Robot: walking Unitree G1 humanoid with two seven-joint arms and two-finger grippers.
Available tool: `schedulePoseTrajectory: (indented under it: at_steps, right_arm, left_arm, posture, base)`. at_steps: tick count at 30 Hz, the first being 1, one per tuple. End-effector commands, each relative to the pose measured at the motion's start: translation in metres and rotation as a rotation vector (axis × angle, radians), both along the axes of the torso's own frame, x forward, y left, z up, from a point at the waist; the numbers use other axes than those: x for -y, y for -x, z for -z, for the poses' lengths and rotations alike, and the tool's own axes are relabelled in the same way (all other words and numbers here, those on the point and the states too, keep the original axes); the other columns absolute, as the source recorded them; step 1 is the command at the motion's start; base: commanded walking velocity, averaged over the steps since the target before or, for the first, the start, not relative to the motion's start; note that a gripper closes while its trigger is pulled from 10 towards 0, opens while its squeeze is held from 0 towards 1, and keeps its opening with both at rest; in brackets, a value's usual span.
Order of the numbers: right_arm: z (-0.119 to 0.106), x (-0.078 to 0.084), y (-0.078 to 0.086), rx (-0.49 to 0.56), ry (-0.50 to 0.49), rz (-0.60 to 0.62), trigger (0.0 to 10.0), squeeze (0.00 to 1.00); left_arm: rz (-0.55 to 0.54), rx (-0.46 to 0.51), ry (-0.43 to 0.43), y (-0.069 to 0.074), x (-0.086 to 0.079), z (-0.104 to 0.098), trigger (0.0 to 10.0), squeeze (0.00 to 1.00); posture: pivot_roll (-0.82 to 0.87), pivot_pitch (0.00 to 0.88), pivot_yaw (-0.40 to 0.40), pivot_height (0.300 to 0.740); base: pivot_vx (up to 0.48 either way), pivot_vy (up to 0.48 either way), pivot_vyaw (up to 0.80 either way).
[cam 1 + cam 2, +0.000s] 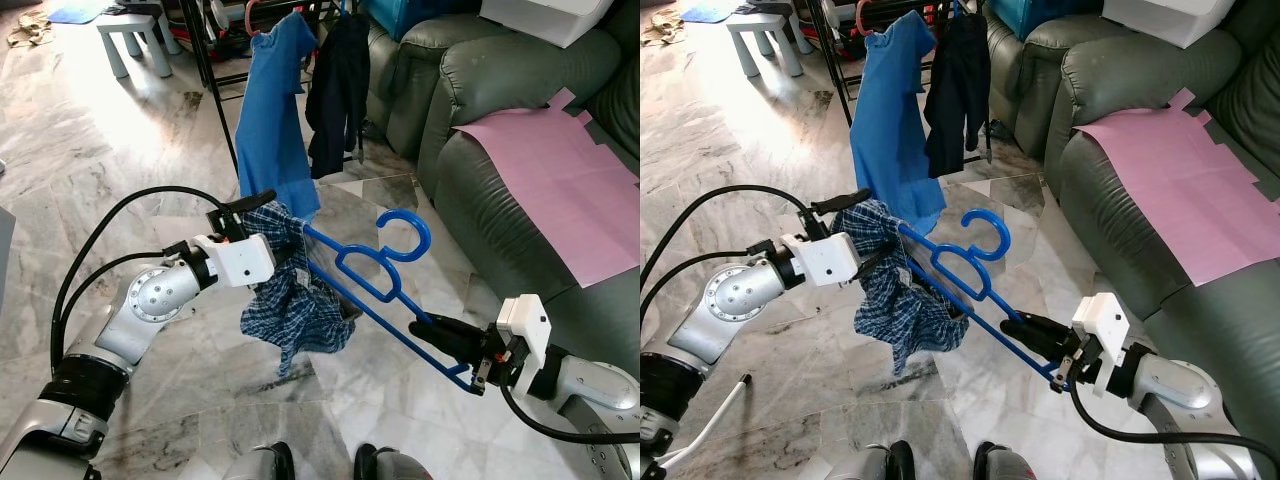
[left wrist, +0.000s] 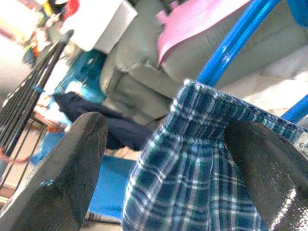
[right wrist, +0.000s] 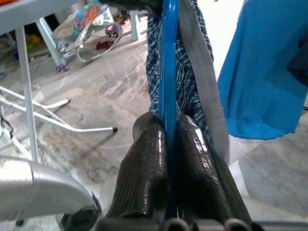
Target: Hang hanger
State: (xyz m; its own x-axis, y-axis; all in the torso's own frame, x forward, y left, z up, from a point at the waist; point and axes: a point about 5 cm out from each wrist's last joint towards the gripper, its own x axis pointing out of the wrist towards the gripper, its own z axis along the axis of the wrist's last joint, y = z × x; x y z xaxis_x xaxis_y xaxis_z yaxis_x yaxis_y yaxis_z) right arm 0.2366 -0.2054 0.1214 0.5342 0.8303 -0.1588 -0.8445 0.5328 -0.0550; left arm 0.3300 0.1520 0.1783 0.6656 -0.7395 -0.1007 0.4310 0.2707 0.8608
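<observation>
Left gripper point(image 1: 262, 232): fingers apart, straddling the waistband of the plaid shorts above the marble floor point(image 1: 120, 170).
Plaid shorts point(image 1: 290, 295): blue-checked, draped over the left end of the hanger, hanging loose.
Blue hanger point(image 1: 372, 280): held tilted in mid-air between both arms, hook pointing up toward the sofa.
Right gripper point(image 1: 428, 330): fingers pressed together on the hanger's right end.
Drying rack point(image 1: 215, 75): behind, carrying a blue T-shirt point(image 1: 272, 110) and a dark garment point(image 1: 338, 90).
Green sofa point(image 1: 500, 90): at right, pink sheet point(image 1: 560, 180) on its seat.
</observation>
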Motion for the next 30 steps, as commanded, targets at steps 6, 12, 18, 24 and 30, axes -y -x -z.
schedulePoseTrajectory:
  at_steps: [6,12,18,24,30]
  right_arm:
    - [0.000,-0.002,0.007,-0.011,0.009,-0.068,10.0,0.00]
    - [0.000,-0.002,0.010,-0.015,0.020,-0.081,10.0,0.00]
    - [0.000,0.000,0.011,-0.017,0.026,-0.083,10.0,0.00]
    - [0.001,0.001,0.011,-0.017,0.036,-0.090,10.0,0.00]
    - [0.003,-0.001,0.011,-0.007,0.062,-0.100,10.0,0.00]
  left_arm:
    - [0.086,-0.078,-0.119,-0.001,-0.003,0.002,10.0,0.00]
    - [0.159,-0.187,-0.213,-0.004,-0.009,0.001,4.9,0.00]
    - [0.184,-0.254,-0.216,-0.007,-0.012,-0.004,0.0,0.00]
    - [0.219,-0.326,-0.240,-0.011,-0.013,-0.007,0.0,0.00]
    - [0.268,-0.399,-0.235,-0.015,-0.006,-0.013,0.0,0.00]
  posture:
    - [-0.04,0.189,0.001,0.740]
    - [-0.05,0.193,0.003,0.740]
    - [-0.05,0.197,0.002,0.740]
    - [-0.05,0.197,0.002,0.740]
    - [-0.05,0.200,0.002,0.740]
  base:
    - [0.000,0.000,0.00]
    - [0.000,0.000,0.00]
    - [0.000,0.000,0.00]
    - [0.000,0.000,0.00]
    - [0.000,0.000,0.00]
